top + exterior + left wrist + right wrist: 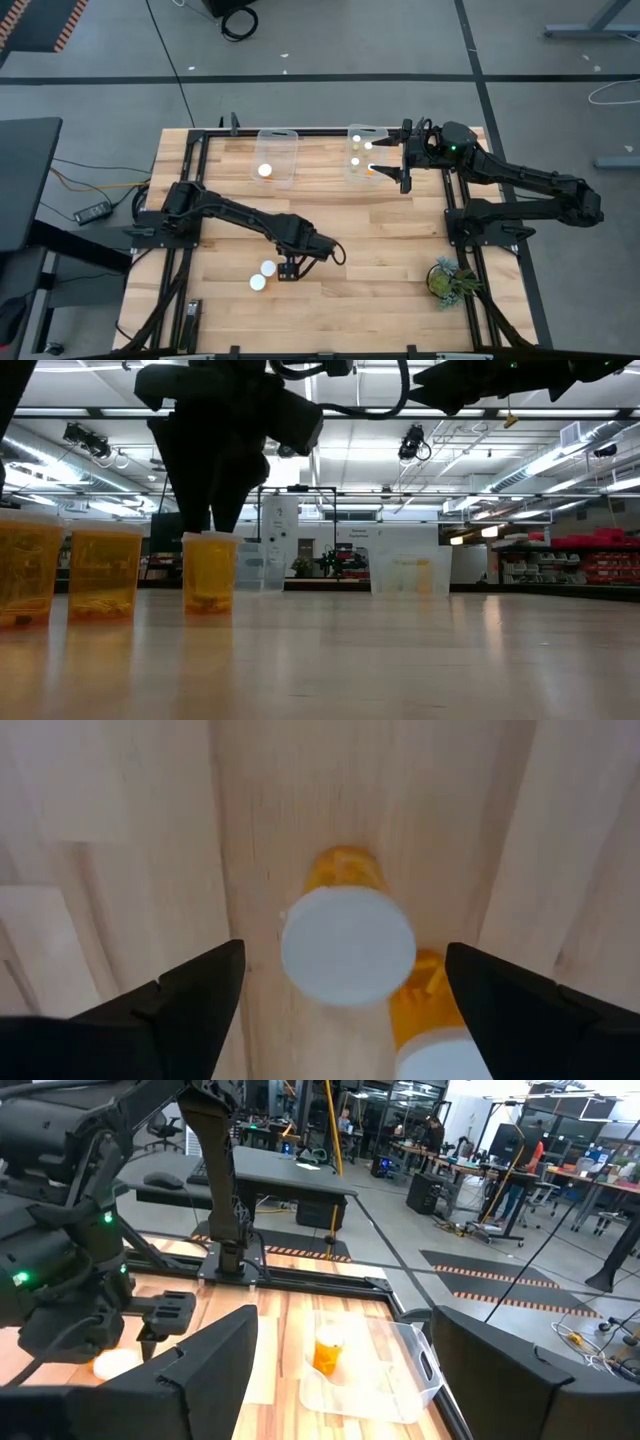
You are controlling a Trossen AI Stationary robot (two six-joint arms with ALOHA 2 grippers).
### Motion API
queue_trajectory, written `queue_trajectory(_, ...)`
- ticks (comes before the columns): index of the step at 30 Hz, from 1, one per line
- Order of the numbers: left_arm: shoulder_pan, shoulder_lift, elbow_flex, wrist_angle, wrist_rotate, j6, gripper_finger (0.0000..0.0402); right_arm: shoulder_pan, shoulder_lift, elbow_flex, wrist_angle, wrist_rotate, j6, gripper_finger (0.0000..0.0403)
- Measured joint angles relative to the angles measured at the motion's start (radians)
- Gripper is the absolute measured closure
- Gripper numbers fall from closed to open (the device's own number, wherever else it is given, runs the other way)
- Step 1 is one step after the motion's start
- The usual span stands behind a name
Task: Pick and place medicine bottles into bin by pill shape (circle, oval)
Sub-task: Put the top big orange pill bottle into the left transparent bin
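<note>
Amber bottle (345,935) stands upright on the counter (400,240), directly below the left end effector (340,990), centred between its wide-open, empty fingers; right end effector (400,160) hovers open over the far bin (360,165)

Second bottle (432,1020) cut off at the left wrist view's edge, pill shapes seemingly unreadable throughout
</note>
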Motion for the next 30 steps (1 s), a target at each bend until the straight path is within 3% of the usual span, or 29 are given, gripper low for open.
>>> queue_trajectory(12, 0.002, 0.000, -0.053, 0.058, -0.015, 0.025, 0.0057, 0.000, 0.000, 0.000, 0.000, 0.000, -0.001, 0.0098)
queue_trajectory(30, 0.002, -0.001, -0.053, 0.060, -0.015, 0.041, 0.0180, 0.000, 0.000, 0.000, 0.000, 0.000, -0.001, 0.0098)
